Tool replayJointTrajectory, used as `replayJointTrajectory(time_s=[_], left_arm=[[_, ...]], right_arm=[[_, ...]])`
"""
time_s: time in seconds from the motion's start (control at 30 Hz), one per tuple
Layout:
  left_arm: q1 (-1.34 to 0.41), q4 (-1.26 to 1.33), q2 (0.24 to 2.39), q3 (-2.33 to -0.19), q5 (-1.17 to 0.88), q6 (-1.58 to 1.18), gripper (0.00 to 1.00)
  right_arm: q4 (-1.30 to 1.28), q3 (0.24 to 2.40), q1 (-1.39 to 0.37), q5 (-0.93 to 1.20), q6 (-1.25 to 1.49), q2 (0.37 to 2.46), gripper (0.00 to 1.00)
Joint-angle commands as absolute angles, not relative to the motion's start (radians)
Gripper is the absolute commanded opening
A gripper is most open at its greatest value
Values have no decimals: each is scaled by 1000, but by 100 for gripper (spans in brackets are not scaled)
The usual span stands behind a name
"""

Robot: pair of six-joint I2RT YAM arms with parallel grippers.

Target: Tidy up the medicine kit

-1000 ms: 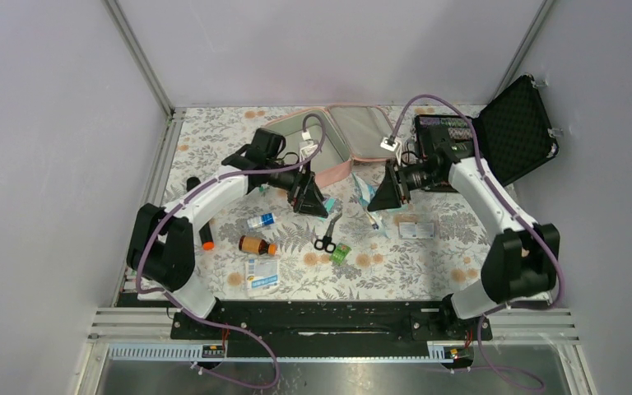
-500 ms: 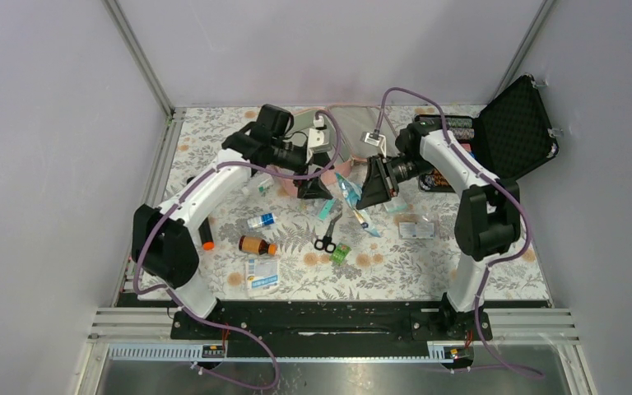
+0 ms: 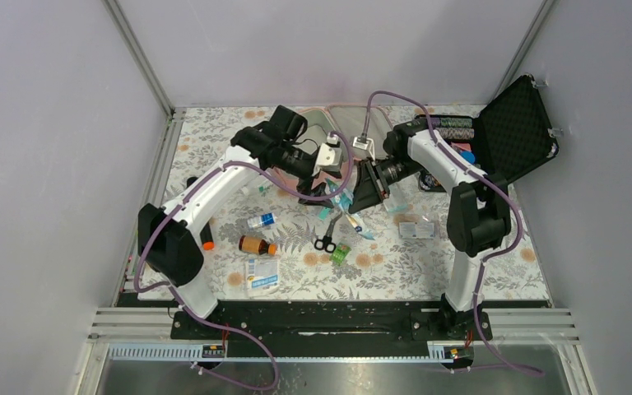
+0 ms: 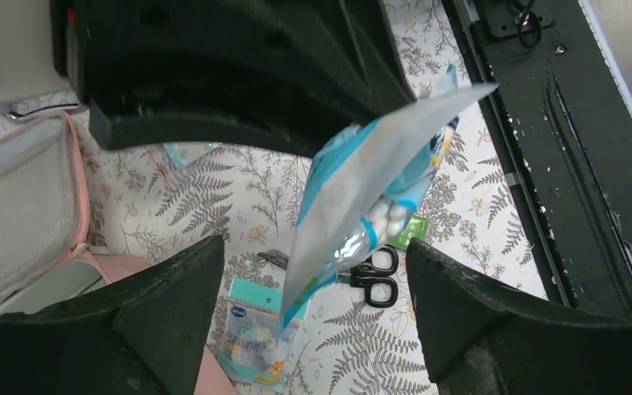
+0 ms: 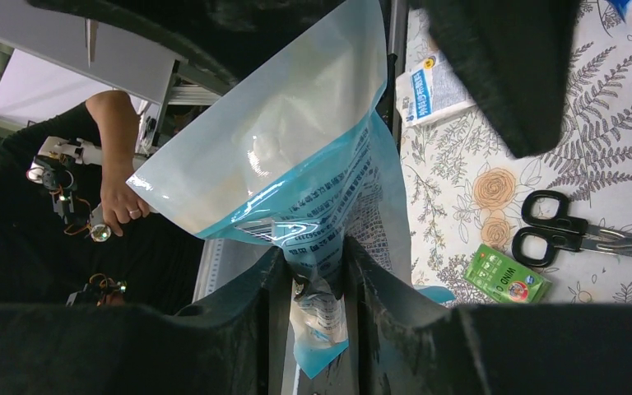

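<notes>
Pouch (image 5: 296, 181) in right end effector (image 5: 314, 284), aloft

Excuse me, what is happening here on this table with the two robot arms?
The right gripper is shut on a blue and white pouch and holds it up above the table, near the open pink medicine kit. The left gripper is open, with the pouch between its jaws. Loose on the table lie scissors and a brown bottle.

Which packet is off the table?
The blue-and-white pouch, pinched by the right pincer; one white packet and another lie flat on the table.
</notes>
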State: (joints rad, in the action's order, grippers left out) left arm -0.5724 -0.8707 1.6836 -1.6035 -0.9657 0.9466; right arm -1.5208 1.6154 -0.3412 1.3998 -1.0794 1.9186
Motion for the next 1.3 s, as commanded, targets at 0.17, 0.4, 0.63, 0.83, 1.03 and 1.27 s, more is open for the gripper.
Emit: replayJointTrajectory(time_s=[0.17, 0.4, 0.63, 0.83, 1.03, 1.27], left_arm=[[-651, -1001, 1689, -1706, -1024, 1044, 54], [-676, -1020, 1685, -1657, -969, 1073, 0], [-540, -926, 1655, -1606, -993, 857, 0], [-375, -481, 1655, -1600, -769, 281, 0], [-242, -185, 1741, -1585, -509, -315, 0], [-187, 50, 1945, -1582, -475, -795, 0]], right_arm=[[-1694, 1652, -352, 1410, -1086, 1953, 34], [-1690, 1646, -351, 1373, -1077, 1936, 53], [-1554, 1593, -302, 1226, -906, 1808, 100], [-1071, 1448, -193, 915, -421, 1608, 99], [-904, 1361, -189, 721, -309, 1518, 100], [-906, 1348, -189, 696, -299, 1512, 99]])
